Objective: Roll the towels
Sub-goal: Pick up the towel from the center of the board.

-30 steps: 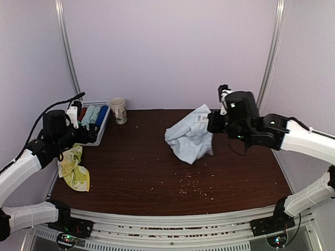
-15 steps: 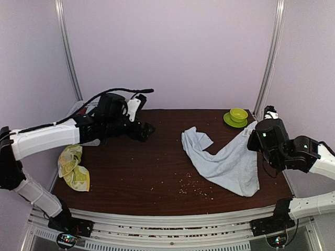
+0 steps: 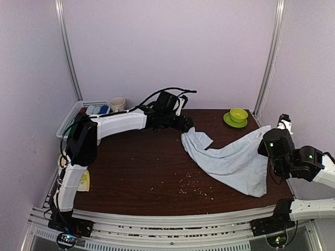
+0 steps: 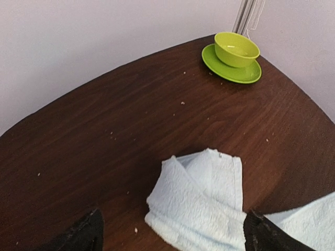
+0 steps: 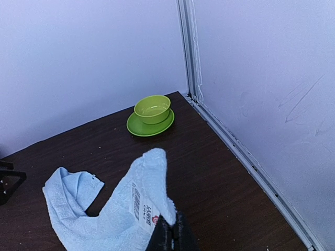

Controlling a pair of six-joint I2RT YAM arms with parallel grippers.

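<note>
A long pale blue-white towel point(image 3: 230, 162) lies stretched across the right half of the table. My right gripper point(image 3: 266, 139) holds its labelled corner up at the right edge, and in the right wrist view the gripper point(image 5: 171, 231) is shut on that corner of the towel point(image 5: 104, 219). My left gripper point(image 3: 187, 126) reaches to the towel's folded far-left end. In the left wrist view it point(image 4: 175, 234) stands wide open just above that folded end point(image 4: 201, 201), one fingertip on each side. A yellow-green towel point(image 3: 85, 181) lies crumpled at the front left, mostly hidden behind the left arm.
A white slatted basket point(image 3: 73, 111) with rolled towels stands at the back left, with a mug point(image 3: 118, 104) beside it. A green bowl on a saucer point(image 3: 238, 116) sits at the back right corner. Crumbs dot the table's middle point(image 3: 191, 185).
The left arm has swung from the left side across to the blue towel's far end. The right gripper has pulled its corner rightwards, drawing the bunched towel out long.
</note>
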